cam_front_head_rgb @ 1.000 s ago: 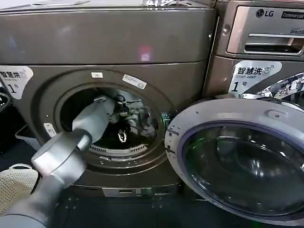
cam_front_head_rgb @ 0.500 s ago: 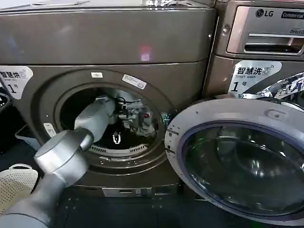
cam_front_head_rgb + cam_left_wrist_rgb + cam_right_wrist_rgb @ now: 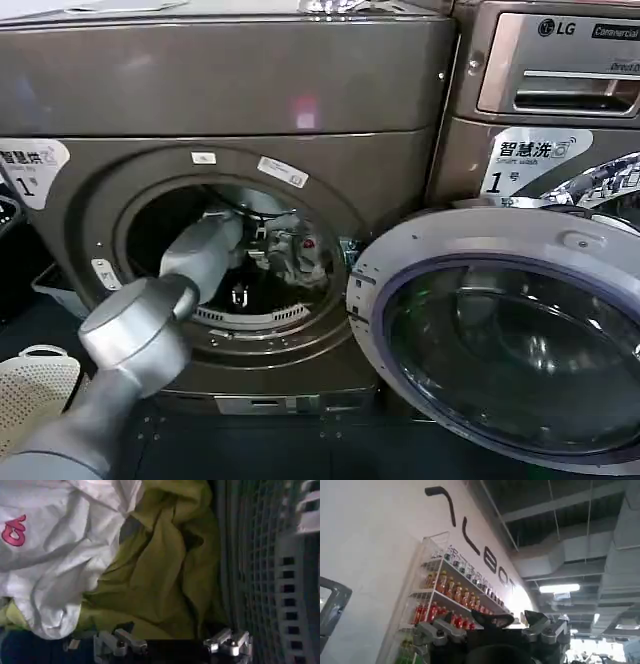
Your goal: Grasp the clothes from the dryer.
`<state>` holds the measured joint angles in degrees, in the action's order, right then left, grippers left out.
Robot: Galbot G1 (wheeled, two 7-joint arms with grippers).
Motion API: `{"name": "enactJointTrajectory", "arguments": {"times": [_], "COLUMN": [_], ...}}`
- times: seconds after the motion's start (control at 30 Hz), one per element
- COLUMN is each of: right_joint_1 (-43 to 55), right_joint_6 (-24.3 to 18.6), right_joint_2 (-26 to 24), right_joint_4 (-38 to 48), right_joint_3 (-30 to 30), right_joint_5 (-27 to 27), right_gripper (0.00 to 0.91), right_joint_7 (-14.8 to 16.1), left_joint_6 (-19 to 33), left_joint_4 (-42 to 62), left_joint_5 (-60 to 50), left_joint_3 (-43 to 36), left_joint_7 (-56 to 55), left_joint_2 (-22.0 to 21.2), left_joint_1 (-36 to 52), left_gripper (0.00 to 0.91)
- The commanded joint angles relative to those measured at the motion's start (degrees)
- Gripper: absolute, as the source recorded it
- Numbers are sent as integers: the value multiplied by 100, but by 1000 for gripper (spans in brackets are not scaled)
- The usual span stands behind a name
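Your left hand hangs spread inside the dryer, just above the clothes, grasping nothing yet

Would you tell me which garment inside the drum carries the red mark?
The whitish-grey garment carries it, near its edge. The yellow-green garment beside it is plain, and so is the dark navy one.

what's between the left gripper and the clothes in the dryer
Nothing visible. The left gripper, fingers open, is inside the dryer drum, facing the yellow-green and whitish garments of the clothes. The door is swung open.
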<state>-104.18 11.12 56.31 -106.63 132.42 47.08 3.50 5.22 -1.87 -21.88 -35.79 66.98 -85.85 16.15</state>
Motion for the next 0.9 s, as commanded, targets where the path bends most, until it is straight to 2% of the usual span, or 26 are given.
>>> {"name": "enactJointTrajectory", "arguments": {"times": [0.03, 0.53, 0.63, 0.67, 0.7, 0.73, 0.77, 0.8, 0.87, 0.9], "right_joint_1": [-4, 64, 77, 79, 87, 92, 96, 98, 101, 104], "right_joint_6": [-15, -55, -61, -62, -65, -68, -69, -70, -72, -76], "right_joint_2": [-5, 14, 14, 14, 15, 15, 15, 15, 14, 13], "right_joint_4": [1, 13, 19, 20, 26, 28, 29, 37, 41, 50], "right_joint_3": [-8, -75, -82, -83, -90, -94, -97, -101, -103, -104], "right_joint_5": [-2, -22, -28, -30, -33, -36, -39, -42, -49, -58], "right_gripper": [907, 907, 907, 907, 907, 907, 907, 907, 907, 907], "right_joint_7": [6, 43, 50, 49, 54, 55, 55, 56, 59, 62], "left_joint_6": [-27, -59, -66, -66, -69, -73, -72, -76, -81, -78], "left_joint_4": [58, 170, 179, 182, 190, 194, 196, 197, 198, 202], "left_joint_5": [-61, -130, -126, -129, -132, -130, -132, -138, -146, -159], "left_joint_3": [-53, -93, -92, -93, -93, -96, -97, -98, -100, -108], "left_joint_7": [-202, -379, -402, -401, -404, -406, -402, -403, -401, -403], "left_joint_2": [-19, -43, -45, -45, -49, -50, -51, -54, -56, -57], "left_joint_1": [-106, -292, -333, -341, -353, -361, -367, -374, -382, -383], "left_gripper": [907, 907, 842, 808, 671, 614, 489, 432, 193, 182]}}
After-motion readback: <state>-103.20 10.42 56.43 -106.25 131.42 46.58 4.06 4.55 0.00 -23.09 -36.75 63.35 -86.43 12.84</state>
